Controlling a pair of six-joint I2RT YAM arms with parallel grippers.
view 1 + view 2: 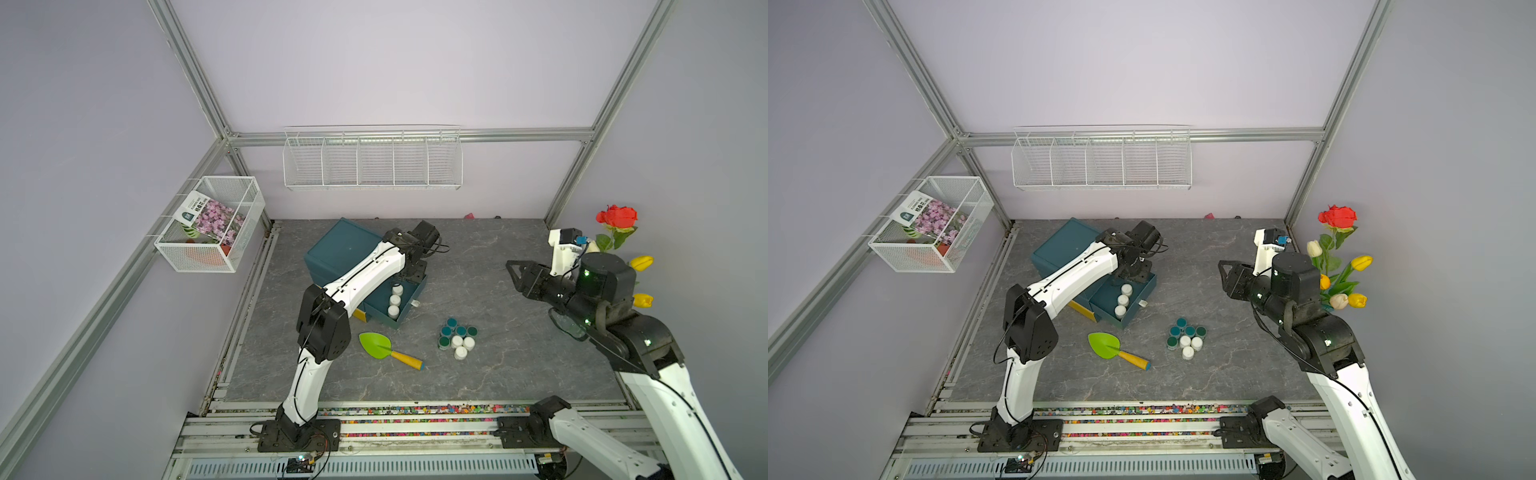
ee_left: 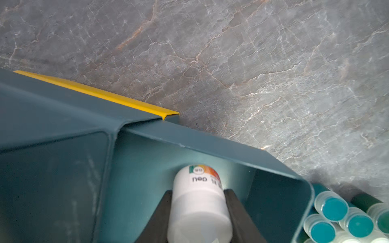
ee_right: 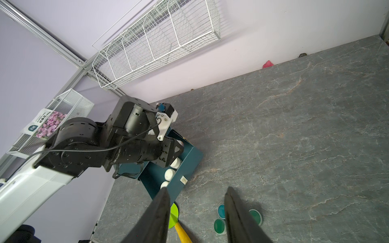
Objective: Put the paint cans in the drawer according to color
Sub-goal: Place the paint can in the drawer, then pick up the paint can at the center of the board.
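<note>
My left gripper [image 2: 199, 191] is shut on a white paint can [image 2: 200, 202] and holds it down inside the open teal drawer [image 1: 412, 306] of the teal cabinet [image 1: 340, 249]. Three white cans [image 1: 395, 299] stand in a row along one wall of the drawer. On the table in front, several teal and green cans [image 1: 453, 328] are clustered with three white cans [image 1: 461, 345]. Some teal cans [image 2: 334, 208] show past the drawer's corner in the left wrist view. My right gripper [image 1: 515, 277] hangs open and empty above the table's right side, well away from the cluster [image 3: 220, 226].
A green trowel with a yellow handle [image 1: 388, 349] lies in front of the cabinet. A yellow drawer front [image 1: 359, 316] sits beside the open drawer. Artificial flowers [image 1: 619, 232] stand at the right edge. A wire rack [image 1: 372, 160] and a wire basket [image 1: 210, 224] hang on the walls.
</note>
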